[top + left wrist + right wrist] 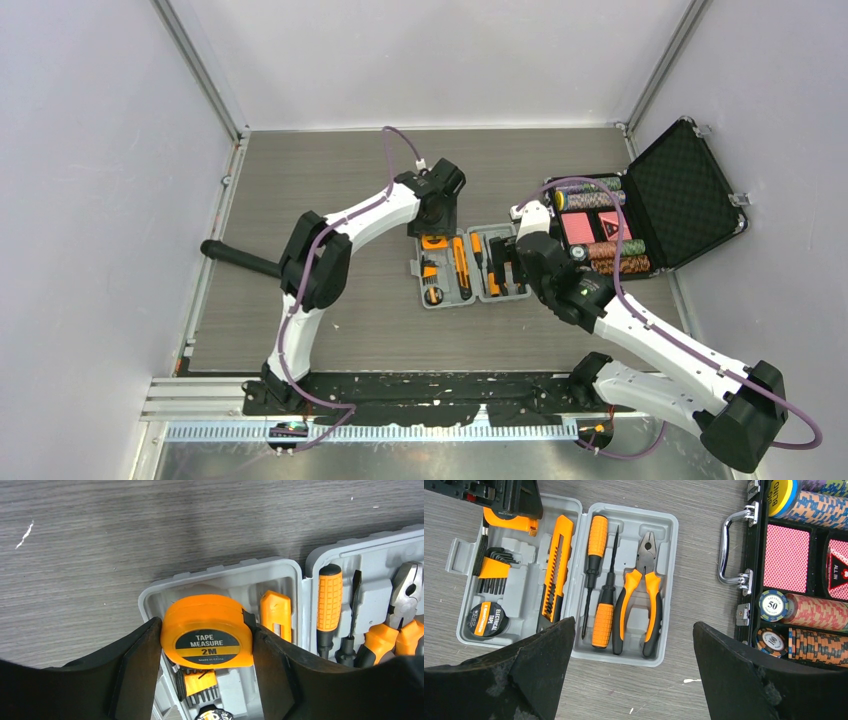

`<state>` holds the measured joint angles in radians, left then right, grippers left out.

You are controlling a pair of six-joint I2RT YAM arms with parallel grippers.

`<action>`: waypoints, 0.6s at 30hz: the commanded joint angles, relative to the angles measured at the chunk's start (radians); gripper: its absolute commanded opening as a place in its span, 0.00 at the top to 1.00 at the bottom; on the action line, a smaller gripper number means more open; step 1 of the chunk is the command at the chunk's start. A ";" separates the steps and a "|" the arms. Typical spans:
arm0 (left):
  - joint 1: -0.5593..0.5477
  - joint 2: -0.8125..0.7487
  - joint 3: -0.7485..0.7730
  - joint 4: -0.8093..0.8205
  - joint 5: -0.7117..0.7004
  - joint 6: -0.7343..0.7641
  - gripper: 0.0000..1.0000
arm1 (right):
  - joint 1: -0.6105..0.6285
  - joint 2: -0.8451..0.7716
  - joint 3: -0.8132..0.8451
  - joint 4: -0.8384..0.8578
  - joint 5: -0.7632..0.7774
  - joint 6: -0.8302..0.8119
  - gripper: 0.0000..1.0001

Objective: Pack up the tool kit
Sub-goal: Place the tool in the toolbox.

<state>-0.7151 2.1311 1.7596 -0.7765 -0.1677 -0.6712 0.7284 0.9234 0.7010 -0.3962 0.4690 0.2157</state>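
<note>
Since my right gripper (pixel 631 630) hangs nearest the bases, I start there. Its fingers stand wide apart with nothing between them, above the right end of the tool kit (pixel 669 555). The grey case lies open and flat on the surface (pixel 330 180), about midway between the two arms.

At the near end of its left half sits a black roll (pixel 486 620) labelled "ELECTRICAL TAPE". Beyond the roll is a fan of hex keys (pixel 494 567) in an orange holder, and an orange utility knife (pixel 556 565) lies along the hinge side.

The right half holds two screwdrivers (pixel 597 542), laid head to tail, and the orange-and-black pliers (pixel 644 575), all seated in their moulded slots.

At the far end of the left half, my left gripper (pixel 205 628) is opening around the tape measure (pixel 205 612). One finger is at each side of its orange body, which sits in the corner recess. Its round label reads "TAPE MEASURE 2M", with "Made in China" in small print beneath.

Farther right, a black case (pixel 690 185) stands open just beside the kit. I can read "50" on one chip (pixel 772 605), "100" on another (pixel 769 641), and "ALL IN" on a red token (pixel 836 572).
</note>
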 commanded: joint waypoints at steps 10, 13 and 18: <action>0.001 -0.007 0.007 -0.033 -0.007 -0.001 0.32 | -0.011 0.023 0.042 0.003 -0.021 0.022 0.08; 0.000 -0.049 -0.014 -0.027 0.005 -0.008 0.30 | -0.016 0.040 0.050 0.011 -0.032 0.023 0.08; 0.000 -0.175 -0.077 0.008 0.011 -0.008 0.24 | -0.065 0.118 0.099 0.032 -0.134 0.056 0.11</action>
<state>-0.7151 2.1124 1.7161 -0.7971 -0.1616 -0.6727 0.6998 0.9936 0.7254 -0.4007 0.4099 0.2298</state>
